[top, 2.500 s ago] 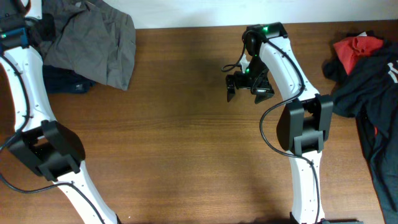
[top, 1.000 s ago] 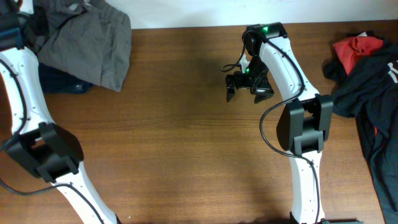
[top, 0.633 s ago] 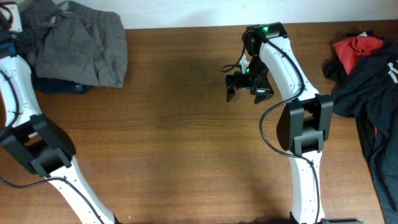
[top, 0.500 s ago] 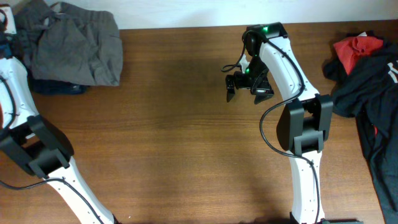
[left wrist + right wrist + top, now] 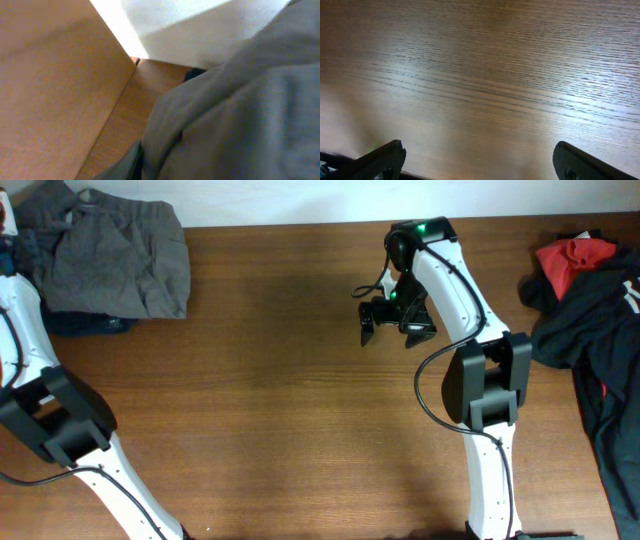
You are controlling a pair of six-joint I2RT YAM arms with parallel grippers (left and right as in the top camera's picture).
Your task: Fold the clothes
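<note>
The brown wooden counter (image 5: 300, 400) is stretching back to a white wall. The grey-olive clothes (image 5: 115, 255) are lying crumpled in its far left corner, overlapping a navy garment (image 5: 80, 323). The left tool's jaws are hiding behind cloth, so I cannot tell their state. The right tool (image 5: 395, 332) is hovering wide open over bare wood.

Lab: robot arms (image 5: 452, 292) at table (image 5: 280, 420)

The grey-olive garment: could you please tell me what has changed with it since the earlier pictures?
The grey-olive garment slid left towards the far-left corner of the table as the left arm swung left. The right gripper, open, barely shifted; the red and black garments stayed put.
</note>
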